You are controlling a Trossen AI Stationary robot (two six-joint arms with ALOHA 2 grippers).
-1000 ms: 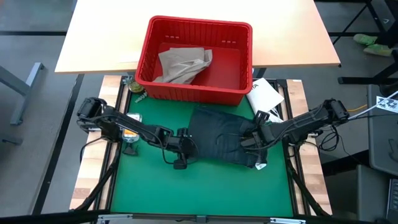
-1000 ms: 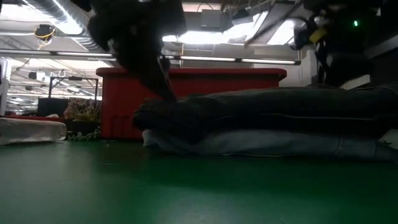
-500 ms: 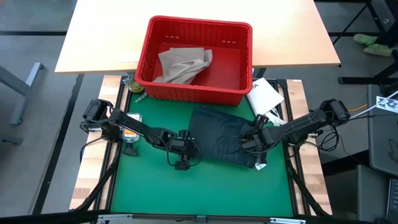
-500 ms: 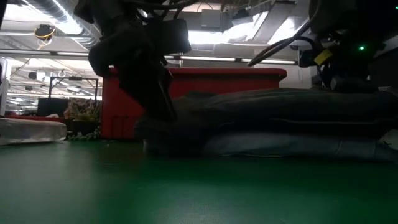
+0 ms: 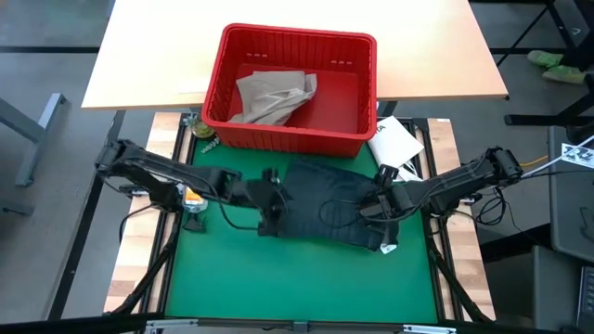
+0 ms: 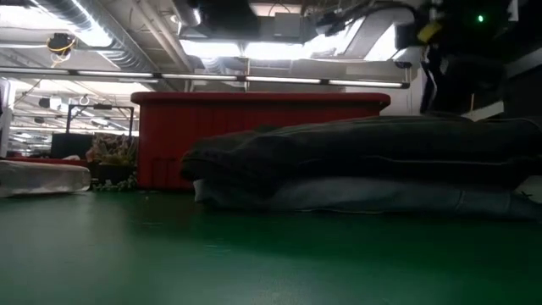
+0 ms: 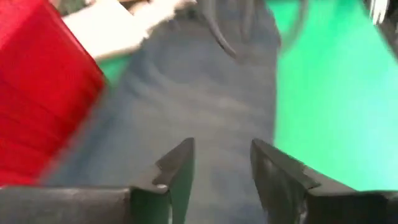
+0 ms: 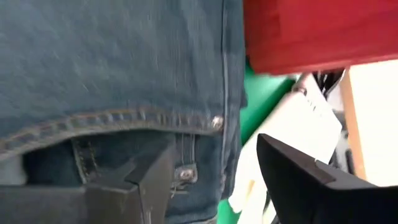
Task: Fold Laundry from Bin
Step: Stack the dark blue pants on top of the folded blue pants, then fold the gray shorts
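Observation:
Folded dark blue jeans (image 5: pixel 325 209) lie on the green mat (image 5: pixel 297 278). In the low view a paler layer (image 6: pixel 381 196) shows under the dark top layer (image 6: pixel 356 148). My left gripper (image 5: pixel 280 206) hangs open above the jeans' left edge, with only denim below its fingers (image 7: pixel 221 149). My right gripper (image 5: pixel 368 211) is open over the jeans' right part, near a pocket rivet (image 8: pixel 216 122); no touch shows. The red bin (image 5: pixel 357 139) stands behind the jeans, with a tan garment (image 5: pixel 274 97) lying inside it.
A white flat packet (image 5: pixel 394 141) lies between the bin's right corner and the right arm. Small objects (image 5: pixel 193 199) sit at the mat's left edge. The pale tabletop (image 5: pixel 148 56) extends behind the bin. Bare mat lies in front of the jeans.
My left gripper has risen from the jeans' left edge and moved toward the bin, leaving the low view. The jeans stay folded where they were.

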